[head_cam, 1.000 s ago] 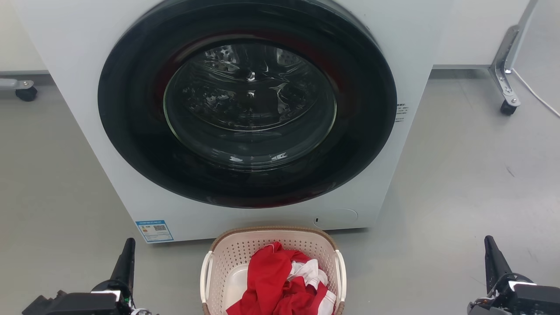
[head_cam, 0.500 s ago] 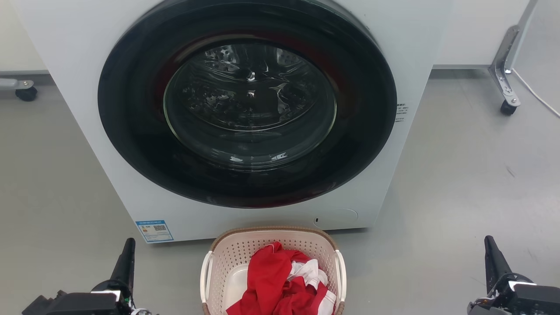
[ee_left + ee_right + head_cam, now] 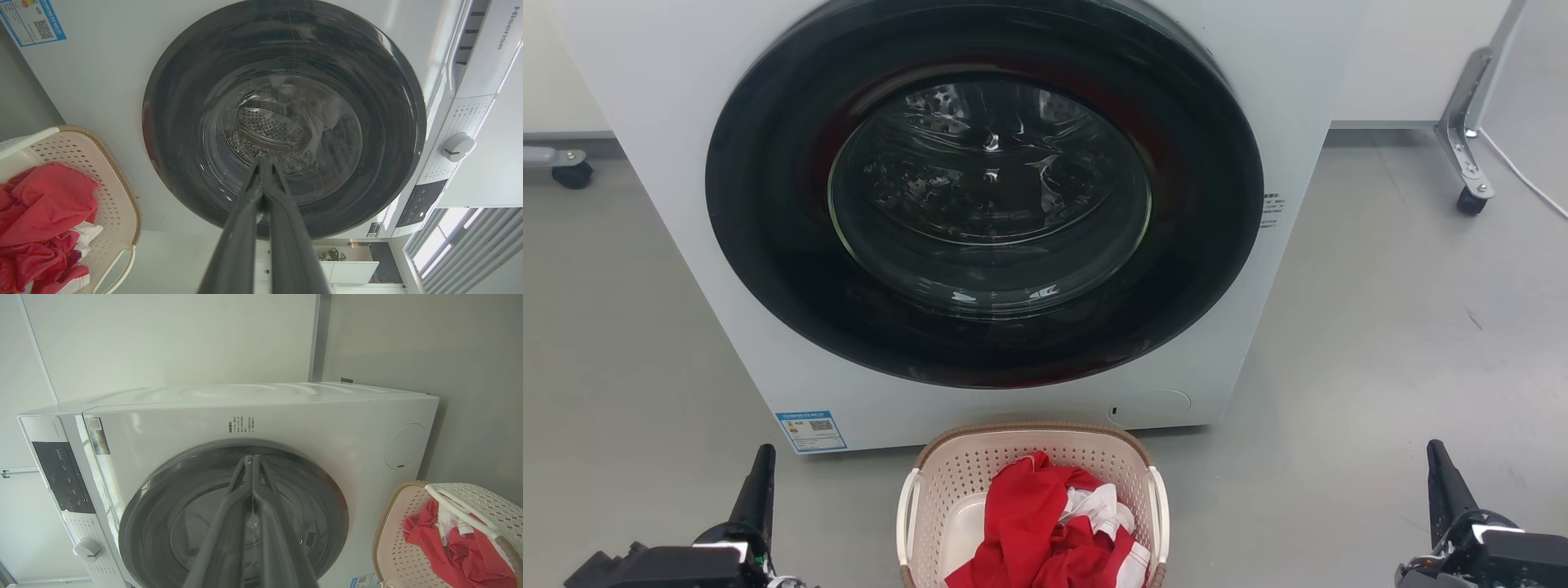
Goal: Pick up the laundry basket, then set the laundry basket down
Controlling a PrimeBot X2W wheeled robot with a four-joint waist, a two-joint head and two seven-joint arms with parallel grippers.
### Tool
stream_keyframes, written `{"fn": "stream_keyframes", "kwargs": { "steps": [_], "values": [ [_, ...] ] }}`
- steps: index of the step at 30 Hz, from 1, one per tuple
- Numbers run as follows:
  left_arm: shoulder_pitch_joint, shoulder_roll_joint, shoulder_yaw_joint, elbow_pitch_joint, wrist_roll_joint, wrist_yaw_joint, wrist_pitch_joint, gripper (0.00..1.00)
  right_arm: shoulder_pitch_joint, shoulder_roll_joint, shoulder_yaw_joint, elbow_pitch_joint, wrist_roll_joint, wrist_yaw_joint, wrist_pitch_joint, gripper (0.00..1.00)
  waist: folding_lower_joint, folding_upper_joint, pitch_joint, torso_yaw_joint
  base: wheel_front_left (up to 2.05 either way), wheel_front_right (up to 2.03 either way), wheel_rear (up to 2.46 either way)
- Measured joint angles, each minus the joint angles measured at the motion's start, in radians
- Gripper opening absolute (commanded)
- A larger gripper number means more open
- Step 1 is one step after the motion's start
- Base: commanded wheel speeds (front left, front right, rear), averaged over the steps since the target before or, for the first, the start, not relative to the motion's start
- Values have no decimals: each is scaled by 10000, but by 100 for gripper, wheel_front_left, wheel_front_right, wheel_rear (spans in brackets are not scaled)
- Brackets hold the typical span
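The basket (image 3: 965,471) stands upright on the floor (image 3: 1380,343), just in front of the washer (image 3: 662,98) and below the middle of its round door (image 3: 988,188), open side up. One rounded, brown-rimmed end faces the washer. Its two white handles sit on the left and right sides, so the line between them runs parallel to the washer's front. The end away from the washer is cut off by the picture edge, so the long axis cannot be told. Red and white clothes (image 3: 1033,523) are heaped inside.

The left gripper (image 3: 765,454) is in front of the washer's left corner, well apart from the basket. In the left wrist view its fingers are pressed together at the tips (image 3: 263,161), gripping nothing and pointing at the door. The right gripper (image 3: 1435,451) is out past the washer's right side, also well apart from the basket. It is closed the same way and empty (image 3: 250,458), aimed at the washer's front.
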Motion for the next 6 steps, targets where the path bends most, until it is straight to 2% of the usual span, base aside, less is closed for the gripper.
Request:
{"fn": "stream_keyframes", "kwargs": {
  "steps": [6],
  "values": [
    [0,0,0,-2,0,0,0,0,0,0,0,0,0,0,0,0,0,0,0,0,0,0,0]
  ]
}}
